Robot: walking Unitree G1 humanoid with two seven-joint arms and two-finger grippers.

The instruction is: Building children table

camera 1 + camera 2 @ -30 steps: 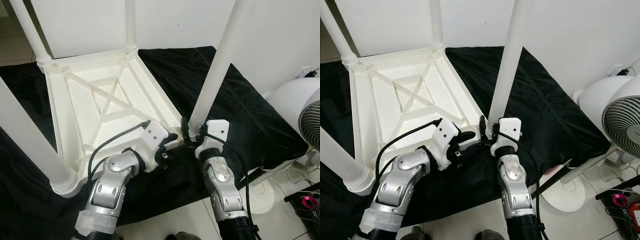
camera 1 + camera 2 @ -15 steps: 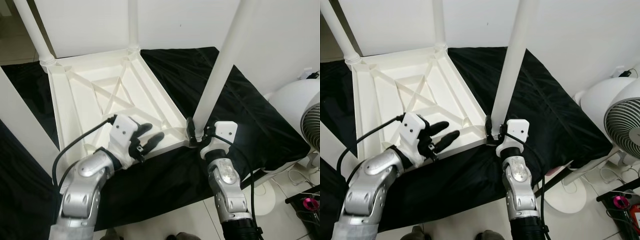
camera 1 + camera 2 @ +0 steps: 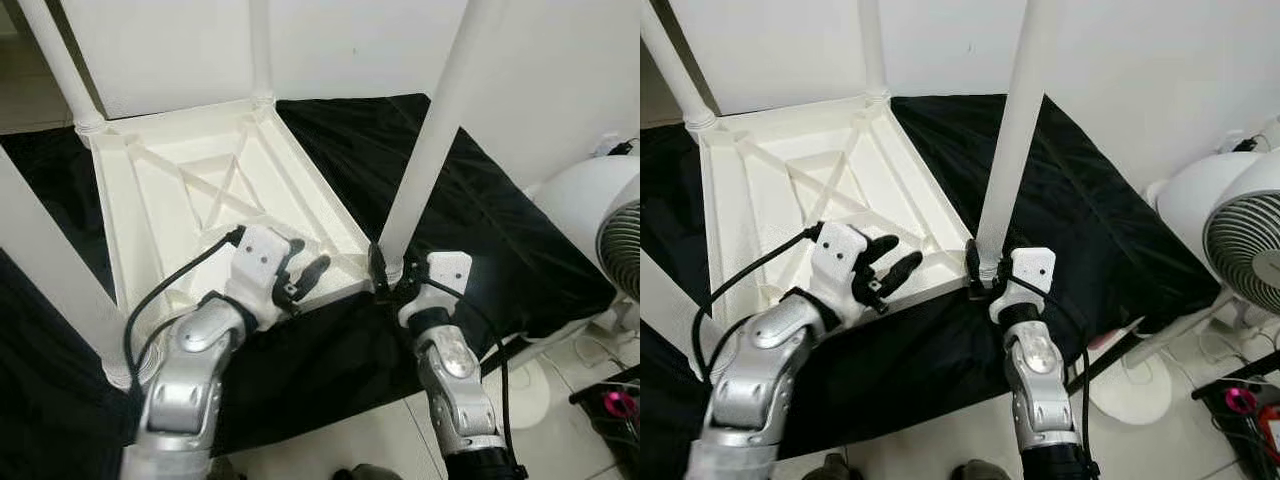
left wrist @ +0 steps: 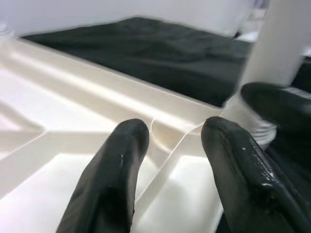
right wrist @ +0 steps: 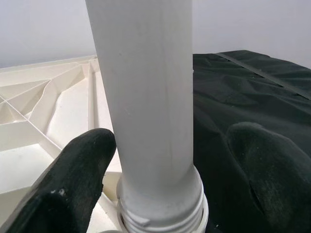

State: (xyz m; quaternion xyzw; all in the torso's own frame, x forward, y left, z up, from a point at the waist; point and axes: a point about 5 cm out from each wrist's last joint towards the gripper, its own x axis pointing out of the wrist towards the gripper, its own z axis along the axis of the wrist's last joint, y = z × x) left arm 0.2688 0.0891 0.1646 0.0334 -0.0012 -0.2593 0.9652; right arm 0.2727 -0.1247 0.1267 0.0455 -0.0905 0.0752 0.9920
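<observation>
A white plastic children's table [image 3: 180, 200] lies upside down on a black cloth [image 3: 480, 220], several legs standing up from its corners. My right gripper [image 3: 392, 272] is open around the base of the near-right leg [image 3: 430, 150]. In the right wrist view one finger [image 5: 73, 179] rests against the leg [image 5: 146, 87], while the other finger [image 5: 262, 160] stands apart from it. My left gripper [image 3: 308, 258] is open, hovering over the near rim of the table's ribbed underside and holding nothing. In the left wrist view its fingers [image 4: 116, 165] straddle a rib junction.
Other legs rise at the far left [image 3: 55, 60], the far corner [image 3: 260, 50] and the near left [image 3: 40, 270]. A white fan [image 3: 1240, 230] on a stand sits at the right on the tile floor. A white wall lies behind.
My left gripper drew back left from the corner by the leg and opened, then shifted slightly right over the near rim. The right gripper stayed at the leg's base.
</observation>
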